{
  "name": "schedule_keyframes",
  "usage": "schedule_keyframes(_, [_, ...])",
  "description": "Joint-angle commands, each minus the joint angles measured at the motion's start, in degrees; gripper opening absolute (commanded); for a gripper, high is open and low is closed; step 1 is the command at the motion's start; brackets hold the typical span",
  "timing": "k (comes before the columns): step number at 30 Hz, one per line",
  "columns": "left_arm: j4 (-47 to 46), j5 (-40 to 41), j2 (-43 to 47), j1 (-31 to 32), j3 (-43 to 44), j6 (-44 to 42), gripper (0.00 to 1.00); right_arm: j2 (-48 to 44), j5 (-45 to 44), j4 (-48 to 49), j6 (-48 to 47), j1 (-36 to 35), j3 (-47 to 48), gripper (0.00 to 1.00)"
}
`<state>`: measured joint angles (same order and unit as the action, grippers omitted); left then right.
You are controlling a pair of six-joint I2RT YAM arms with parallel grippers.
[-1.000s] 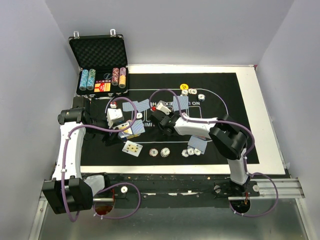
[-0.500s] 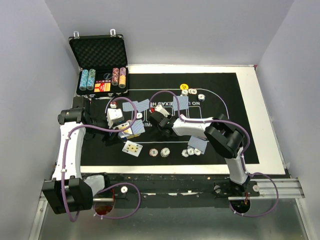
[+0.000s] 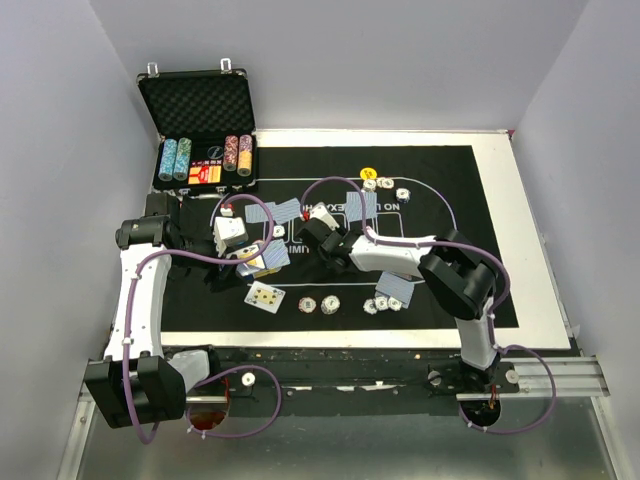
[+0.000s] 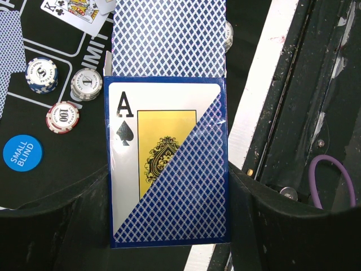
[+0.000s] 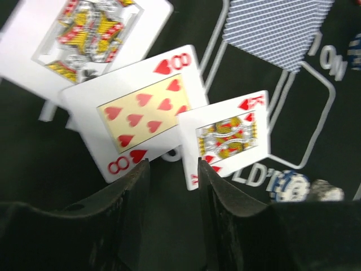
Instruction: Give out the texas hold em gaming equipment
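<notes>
Right gripper point(image 5: 172, 166) hung empty, fingers narrowly parted, over face-up cards; left gripper point(image 4: 169, 178) clamped the blue-backed pack of playing cards point(image 4: 163, 141).
The glossy king of hearts card point(image 5: 228, 135) lay on the black printed mat point(image 5: 51, 169) just beyond the right fingertips, long axis running roughly across in front of them, its corner over the eight of hearts card point(image 5: 138, 110). The right arm was nearer. Bare mat showed between the fingers, and round striped chips point(image 5: 290, 186) sat close beside the king.

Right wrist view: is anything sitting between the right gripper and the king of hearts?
Nothing visible. The right gripper stands open at the near edge of the king of hearts, only bare black mat in the gap. The eight of hearts lies to its left, out of the way.
</notes>
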<state>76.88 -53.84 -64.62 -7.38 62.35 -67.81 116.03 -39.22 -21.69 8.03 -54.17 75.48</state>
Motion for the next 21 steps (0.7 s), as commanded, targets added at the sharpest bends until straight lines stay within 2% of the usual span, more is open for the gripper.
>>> schedule_keyframes(1, [16.02, -2.58, 0.64, 0.17, 1.55, -0.22, 0.00, -2.73, 12.58, 1.92, 4.01, -0.50, -2.53, 0.52])
schedule_keyframes(3, [15.93, -2.49, 0.72, 0.17, 1.46, -0.13, 0.00, -4.05, 14.34, 1.66, 4.10, -0.50, -2.27, 0.56])
schedule_keyframes(9, [16.02, -2.67, 0.81, 0.26, 1.20, -0.30, 0.00, -10.72, 15.40, -0.45, 6.46, 0.47, -1.83, 0.58])
schedule_keyframes(13, [15.93, -2.76, 0.81, 0.17, 1.11, -0.30, 0.00, -18.36, 21.89, -1.68, 10.68, 3.37, -0.69, 0.63])
schedule_keyframes(18, [16.02, -3.11, 0.99, 0.26, 1.37, -0.39, 0.00, -24.96, 29.98, -2.47, 15.95, 5.57, 1.85, 0.77])
schedule_keyframes(21, [16.02, -3.20, 0.90, 0.26, 1.46, -0.22, 0.00, -26.29, 38.74, -0.99, 19.82, 6.27, 2.57, 0.86])
